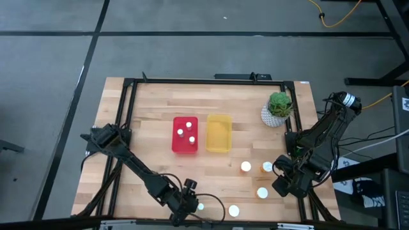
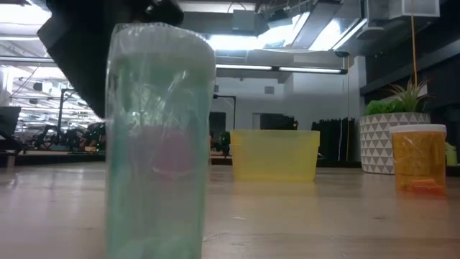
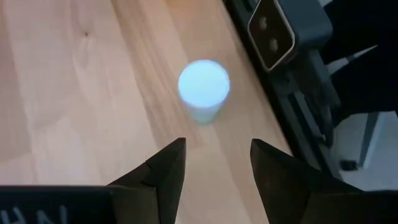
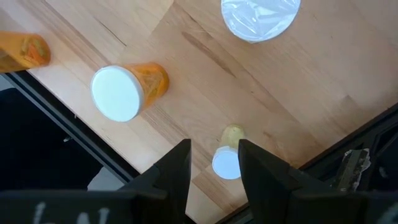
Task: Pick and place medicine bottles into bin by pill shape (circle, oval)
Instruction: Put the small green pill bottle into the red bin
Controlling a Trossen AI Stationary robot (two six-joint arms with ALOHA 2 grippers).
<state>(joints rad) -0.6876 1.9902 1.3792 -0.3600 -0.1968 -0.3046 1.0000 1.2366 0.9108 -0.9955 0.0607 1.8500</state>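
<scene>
Three white-capped medicine bottles stand in the red bin point(image 1: 185, 135). The yellow bin point(image 1: 219, 133) is beside it. Several more bottles stand on the wood near the table's near right. My left gripper point(image 3: 217, 168) is open above the near edge, just short of a pale-capped greenish bottle point(image 3: 204, 84), which fills the low view point(image 2: 158, 144). My right gripper point(image 4: 214, 168) is open over a small white-capped bottle point(image 4: 227, 163); that bottle shows between the fingertips, lower down. An orange bottle point(image 4: 127, 90) stands nearby.
A potted green plant point(image 1: 278, 108) stands at the far right. A black frame rail point(image 3: 292, 81) runs along the near edge close to the left gripper. Loose bottles stand on the table point(image 1: 246, 167), point(image 1: 262, 192), point(image 1: 234, 210). Bare wood lies left of the red bin.
</scene>
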